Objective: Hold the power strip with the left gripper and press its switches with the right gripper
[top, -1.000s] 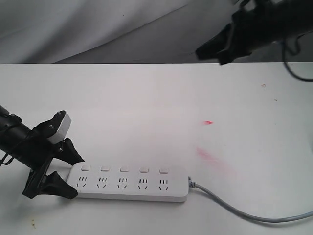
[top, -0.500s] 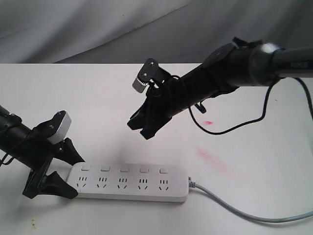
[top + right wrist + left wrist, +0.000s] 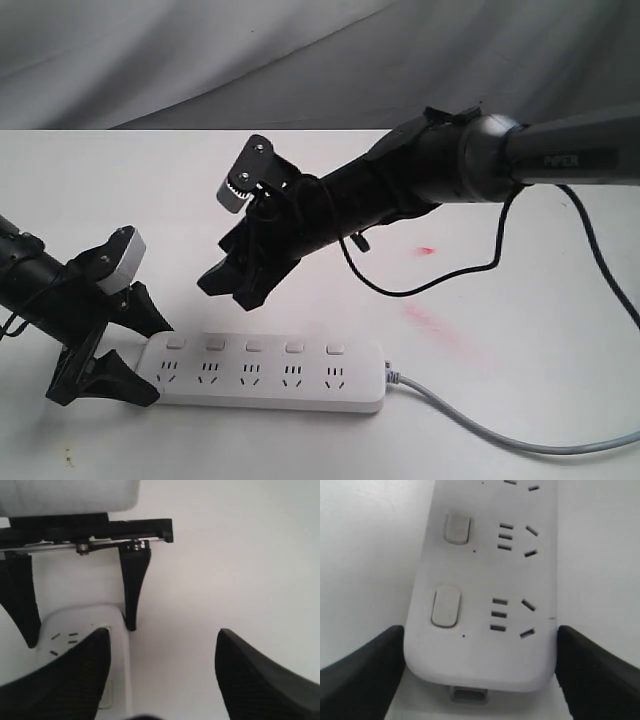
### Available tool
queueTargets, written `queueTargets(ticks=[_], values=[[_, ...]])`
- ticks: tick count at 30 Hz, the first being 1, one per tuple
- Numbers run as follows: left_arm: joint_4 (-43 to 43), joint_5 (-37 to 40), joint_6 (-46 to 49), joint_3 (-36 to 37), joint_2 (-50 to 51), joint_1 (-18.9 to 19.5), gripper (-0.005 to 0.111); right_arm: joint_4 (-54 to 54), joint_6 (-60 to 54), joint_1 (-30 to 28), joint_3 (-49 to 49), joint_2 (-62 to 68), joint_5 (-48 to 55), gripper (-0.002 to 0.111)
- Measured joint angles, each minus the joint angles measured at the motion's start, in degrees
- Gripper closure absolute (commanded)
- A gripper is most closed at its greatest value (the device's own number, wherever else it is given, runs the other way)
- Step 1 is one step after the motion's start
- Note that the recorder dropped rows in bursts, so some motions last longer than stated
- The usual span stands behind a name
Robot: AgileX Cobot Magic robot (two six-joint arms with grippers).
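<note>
A black wide-fingered left gripper (image 3: 152,358) pinches one end of the long white plastic power strip (image 3: 265,375), flat on a white table (image 3: 500,200). The narrow black right gripper (image 3: 225,290), parted and empty, hovers above the square white switches (image 3: 254,346); closing first, then pressing straight down, looks surest.

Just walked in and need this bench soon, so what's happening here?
The left tool straddles the white power strip at the end away from its cord, a finger against each side. The right tool hovers open above the row of switches, near that same end, touching none of them yet.
</note>
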Motion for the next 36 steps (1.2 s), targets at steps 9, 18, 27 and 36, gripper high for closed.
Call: queueTargets(ticks=[9,18,27,36], values=[[0.0,0.0,0.0,0.0,0.0,0.0,0.051,2.2,-0.2,2.8,-6.2,6.2,0.4,0.051],[0.2,0.0,0.0,0.0,0.0,0.0,0.051,-2.5,2.5,5.3,-9.2,9.4,1.4,0.051],[0.1,0.0,0.0,0.0,0.0,0.0,0.051,-3.4,3.9,5.8,-9.2,9.8,-0.5,0.051],[0.1,0.0,0.0,0.0,0.0,0.0,0.051,-4.9,4.4,5.8,-9.2,9.8,-1.9,0.051]])
